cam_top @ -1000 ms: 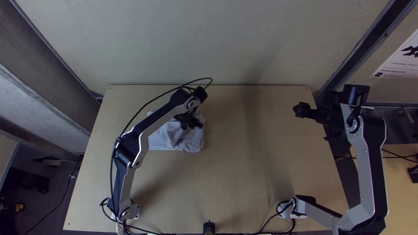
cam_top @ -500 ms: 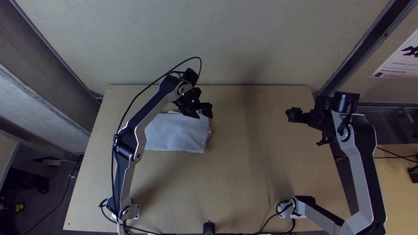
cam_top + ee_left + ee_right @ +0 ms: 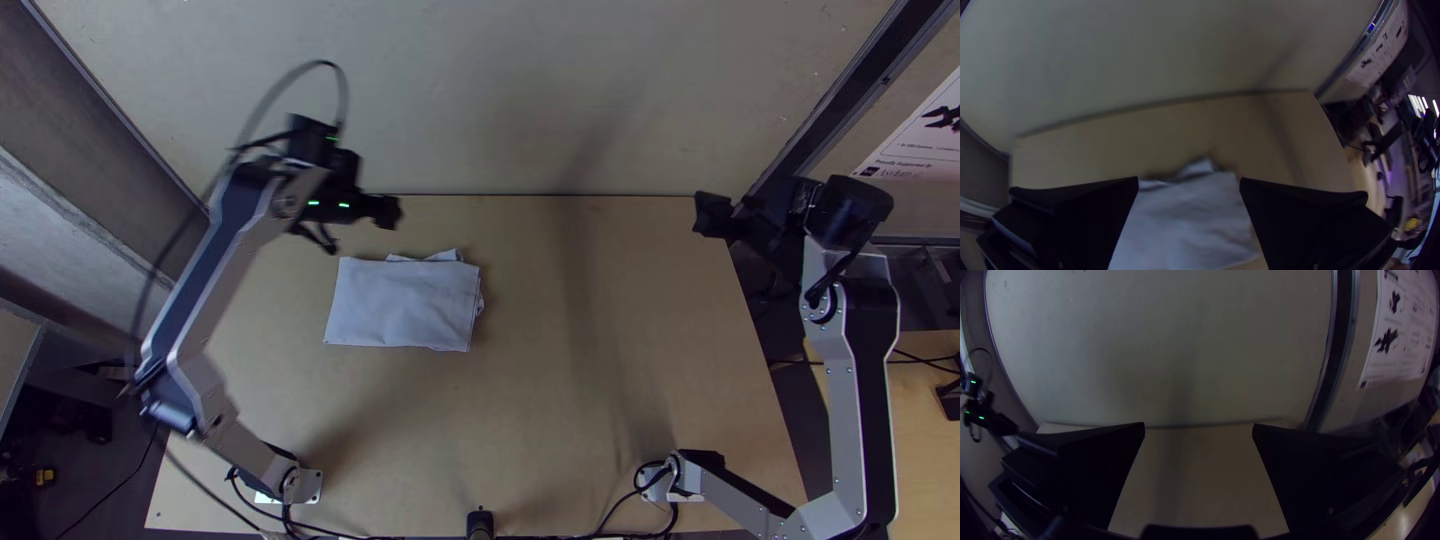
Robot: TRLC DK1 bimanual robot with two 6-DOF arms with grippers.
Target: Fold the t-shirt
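The pale grey t-shirt (image 3: 405, 303) lies on the table left of centre, folded into a compact, nearly rectangular bundle, with small bits of cloth sticking out at its far edge and right side. My left gripper (image 3: 358, 228) is raised beyond the bundle's far left corner. In the left wrist view the left gripper (image 3: 1189, 185) stands open, with the t-shirt (image 3: 1180, 225) seen between and below its fingers. At the far right, away from the cloth, is my right gripper (image 3: 712, 215); in the right wrist view the right gripper (image 3: 1199, 426) is open and holds nothing.
The light wooden table (image 3: 560, 400) ends at a pale wall (image 3: 480, 100) on its far side. A small black post (image 3: 480, 522) stands at the near edge, and cables (image 3: 350, 535) run along it. A printed sheet (image 3: 925, 135) hangs at the right.
The left gripper has lifted off the t-shirt and swung up and left, leaving the bundle uncovered and lying flatter. The right arm has shifted slightly, lately outward to the right.
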